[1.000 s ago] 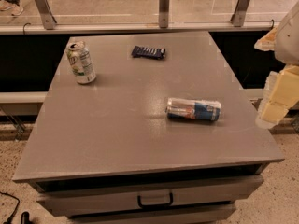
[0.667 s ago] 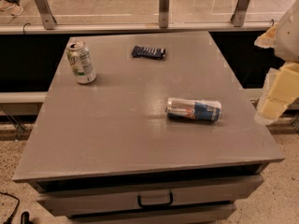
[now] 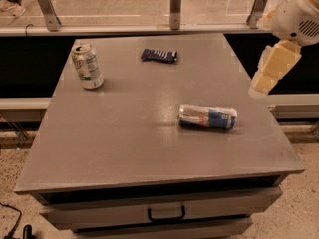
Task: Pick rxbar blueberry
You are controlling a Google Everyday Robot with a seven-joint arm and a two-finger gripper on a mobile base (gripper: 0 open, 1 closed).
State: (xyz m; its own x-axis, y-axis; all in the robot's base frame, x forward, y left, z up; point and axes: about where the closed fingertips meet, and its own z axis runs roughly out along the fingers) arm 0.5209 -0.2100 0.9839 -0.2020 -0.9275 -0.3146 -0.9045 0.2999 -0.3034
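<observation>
— Where's the small flat navy-blue bar wrapper (image 3: 159,56)?
— Upper centre of the grey tabletop (image 3: 124,148), well apart from the cream gripper (image 3: 273,69), which hangs angled downward off the right edge under the white arm (image 3: 299,11).
— Risk?
— A low sweep could roll the silver-and-blue can (image 3: 208,117) lying sideways. The gripper seems empty; it is fully open.

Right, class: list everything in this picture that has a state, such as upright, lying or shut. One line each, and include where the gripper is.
rxbar blueberry: lying flat near the far edge of the table, untouched.
white-and-green can: standing upright, far left.
silver-and-blue can: lying on its side, right of middle.
drawer: shut.
gripper: raised beside the table's right edge, touching nothing.
</observation>
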